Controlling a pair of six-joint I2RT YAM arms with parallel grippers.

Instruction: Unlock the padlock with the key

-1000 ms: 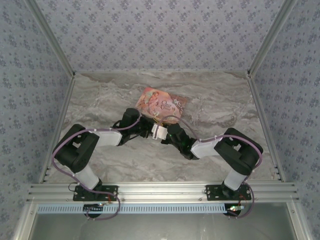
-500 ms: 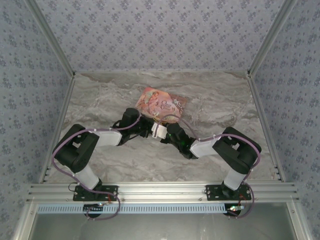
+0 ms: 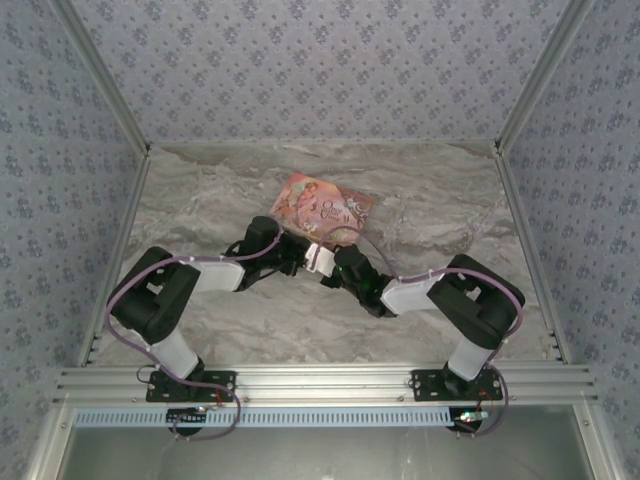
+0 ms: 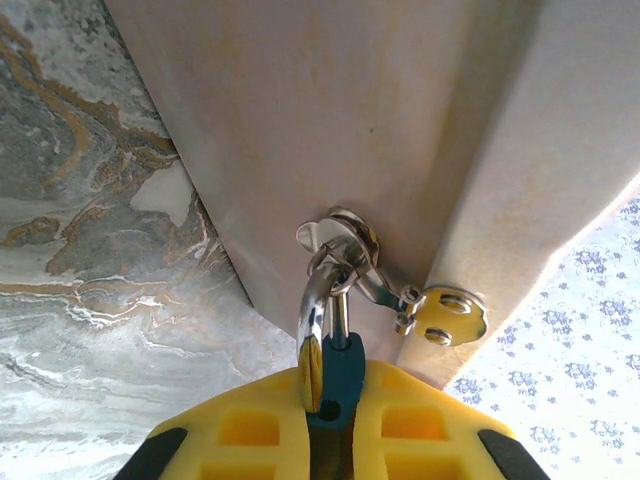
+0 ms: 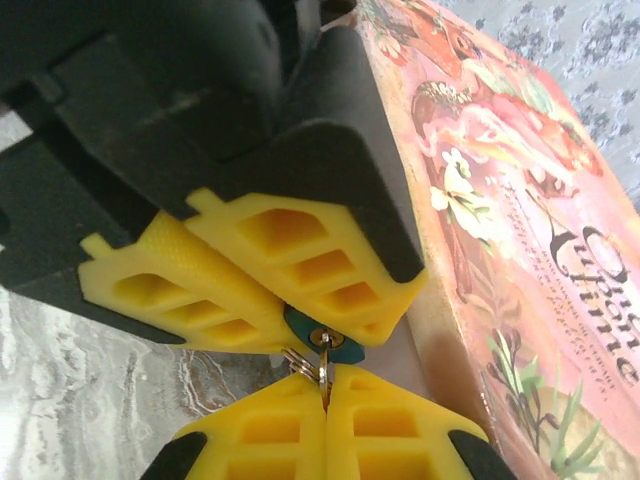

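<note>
The padlock (image 4: 342,378) is a small teal body with a silver shackle, and my left gripper (image 4: 330,372) is shut on it. Its shackle passes through the metal hasp (image 4: 445,315) on the pink box (image 3: 322,207). In the right wrist view the padlock (image 5: 298,327) faces me with its keyhole, pinched between the left gripper's yellow fingers (image 5: 300,255). The key (image 5: 324,362) stands in that keyhole, a key ring (image 5: 297,357) hanging beside it. My right gripper (image 5: 325,388) is shut on the key. Both grippers meet tip to tip at the box's near edge (image 3: 316,260).
The pink picture-printed box (image 5: 500,200) lies on the marble tabletop (image 3: 440,210) just behind the grippers and close to the right fingers. Patterned walls close in the back and both sides. Both arms are folded low, elbows out to the sides.
My right gripper's jaws have closed onto the key. Both gripper tips have stayed in place. The left gripper's hold on the padlock is unchanged.
</note>
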